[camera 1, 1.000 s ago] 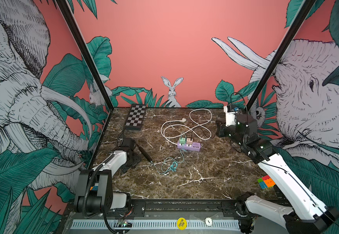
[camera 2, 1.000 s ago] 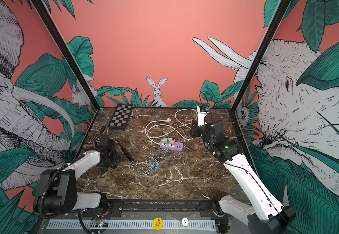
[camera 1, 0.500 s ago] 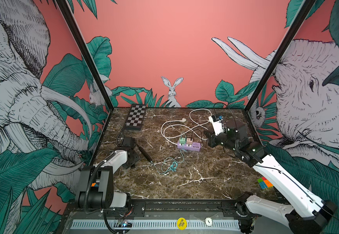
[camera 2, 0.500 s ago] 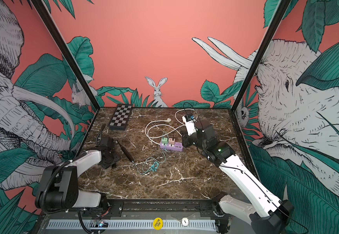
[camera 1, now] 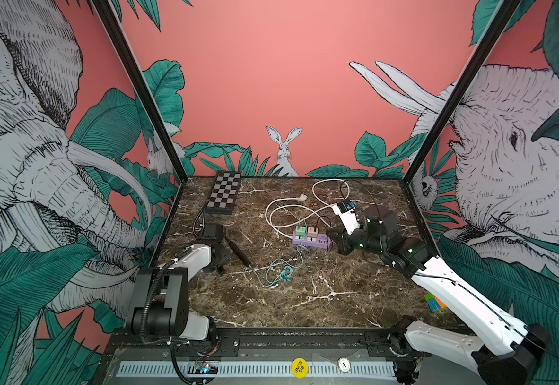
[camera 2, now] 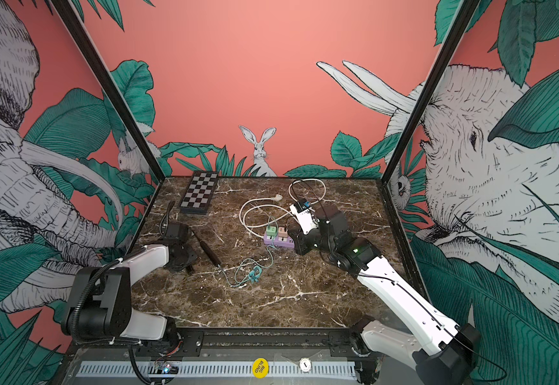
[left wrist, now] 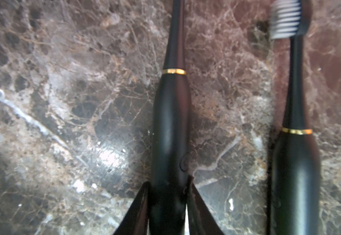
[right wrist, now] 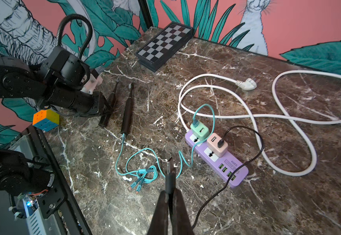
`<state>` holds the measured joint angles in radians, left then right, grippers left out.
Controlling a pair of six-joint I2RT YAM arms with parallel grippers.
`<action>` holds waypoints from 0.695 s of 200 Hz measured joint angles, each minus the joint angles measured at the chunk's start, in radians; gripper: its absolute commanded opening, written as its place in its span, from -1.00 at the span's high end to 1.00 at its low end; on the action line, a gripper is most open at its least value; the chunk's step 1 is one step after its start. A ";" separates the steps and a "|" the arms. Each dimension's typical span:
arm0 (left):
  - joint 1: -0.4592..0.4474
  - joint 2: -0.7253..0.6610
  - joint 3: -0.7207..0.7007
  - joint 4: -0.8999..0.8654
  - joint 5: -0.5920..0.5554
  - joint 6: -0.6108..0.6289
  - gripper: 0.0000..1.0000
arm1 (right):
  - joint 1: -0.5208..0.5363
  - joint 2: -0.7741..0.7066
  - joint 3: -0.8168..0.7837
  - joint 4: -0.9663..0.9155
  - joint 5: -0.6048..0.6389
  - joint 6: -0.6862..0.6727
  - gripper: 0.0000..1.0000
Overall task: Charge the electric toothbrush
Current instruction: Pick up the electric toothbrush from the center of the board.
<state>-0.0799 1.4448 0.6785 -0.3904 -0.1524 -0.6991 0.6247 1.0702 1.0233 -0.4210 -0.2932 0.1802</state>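
The left gripper (left wrist: 168,182) is pinching the uncabled electric toothbrush (left wrist: 170,122) near its base, which is pointing frontward, beside its cabled twin (left wrist: 295,173). The right gripper (right wrist: 170,189), clamping the black cable's plug (right wrist: 169,166), is hovering well apart by the power strip (right wrist: 232,173).

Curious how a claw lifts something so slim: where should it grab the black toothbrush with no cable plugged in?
Probably the thick lower handle of the toothbrush, from above, one finger on each long side. It lies flat on the table, its neck is thin, and its base should stay free for a plug.
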 measured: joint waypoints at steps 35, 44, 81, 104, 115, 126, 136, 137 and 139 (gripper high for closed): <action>-0.028 0.000 0.000 0.008 -0.001 0.010 0.82 | 0.001 -0.001 -0.001 0.003 -0.035 0.003 1.00; -0.032 0.000 0.000 0.008 0.000 0.011 0.92 | 0.002 -0.001 -0.001 0.005 -0.045 0.005 1.00; -0.035 -0.007 0.001 -0.001 0.009 0.011 1.00 | 0.002 -0.001 -0.007 0.014 -0.095 0.011 1.00; -0.037 -0.047 0.001 -0.061 0.045 0.006 1.00 | 0.002 -0.001 -0.019 0.014 -0.122 0.011 1.00; -0.037 -0.090 0.003 -0.102 0.070 0.002 1.00 | 0.002 -0.001 -0.025 0.017 -0.138 0.014 1.00; -0.037 -0.134 0.011 -0.136 0.097 -0.003 1.00 | 0.002 -0.002 -0.031 0.024 -0.154 0.015 1.00; -0.040 -0.185 0.027 -0.163 0.125 -0.012 1.00 | 0.002 -0.005 -0.037 0.028 -0.167 0.016 1.00; -0.041 -0.187 0.028 -0.165 0.126 -0.013 1.00 | 0.002 -0.005 -0.037 0.029 -0.168 0.016 1.00; -0.041 -0.196 0.032 -0.168 0.131 -0.014 1.00 | 0.002 -0.006 -0.038 0.029 -0.171 0.016 1.00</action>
<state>-0.1211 1.2484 0.7101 -0.5583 -0.0212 -0.7136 0.6266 1.0645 0.9855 -0.3916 -0.4637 0.1967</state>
